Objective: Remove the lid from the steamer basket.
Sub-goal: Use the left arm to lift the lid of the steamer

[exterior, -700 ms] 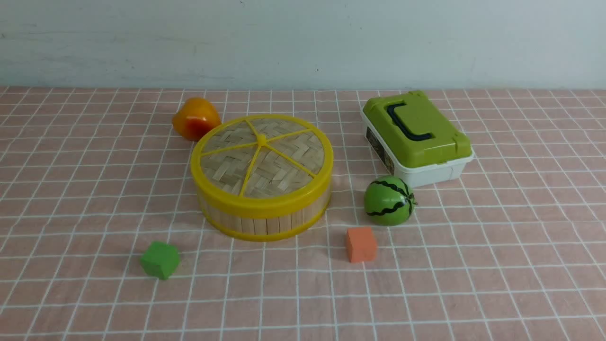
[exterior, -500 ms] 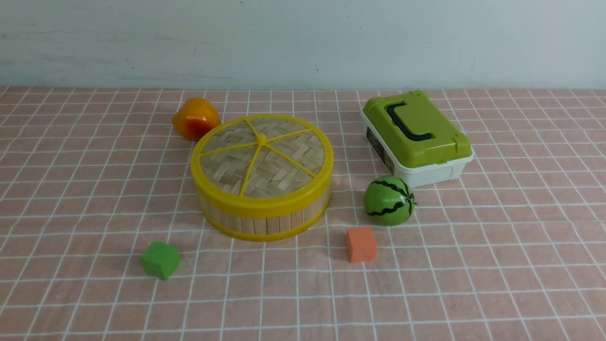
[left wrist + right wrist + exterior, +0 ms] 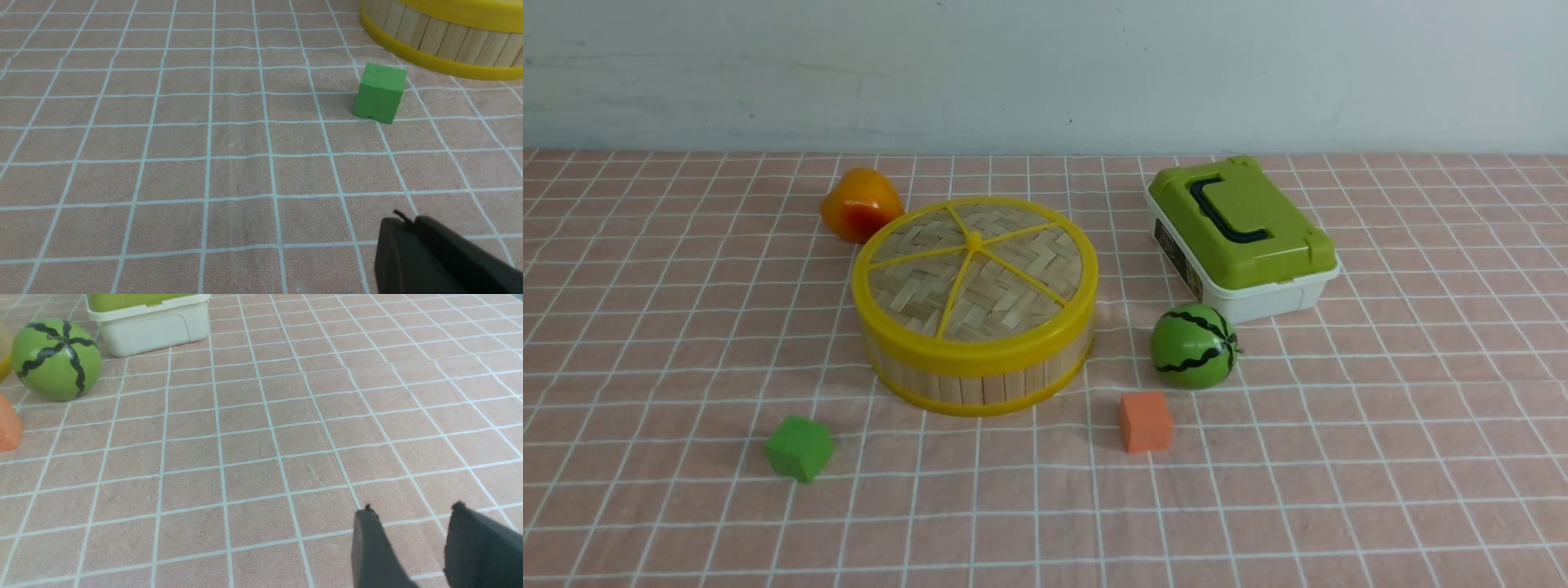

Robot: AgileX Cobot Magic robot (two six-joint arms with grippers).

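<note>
nearest, the left gripper (image 3: 403, 224) hangs over the pink checked cloth (image 3: 1045, 523), fingers pressed together on nothing. the right gripper (image 3: 412, 522) has its fingers spread, empty. with the steamer basket (image 3: 980, 377) as dial centre, a green cube (image 3: 799, 447) lies at 7 o'clock and an orange cube (image 3: 1145, 420) at 5. the lid (image 3: 974, 273) sits flat on the basket. a toy watermelon (image 3: 1193, 345) is at 4, a green-lidded white box (image 3: 1241, 237) at 2, an orange fruit (image 3: 859, 204) at 11.

The lid (image 3: 974, 269) hides the inside of the steamer basket (image 3: 980, 380). The basket covers part of the orange fruit (image 3: 859, 204). The label (image 3: 1178, 257) on the white box (image 3: 1258, 302) is too small to read.
</note>
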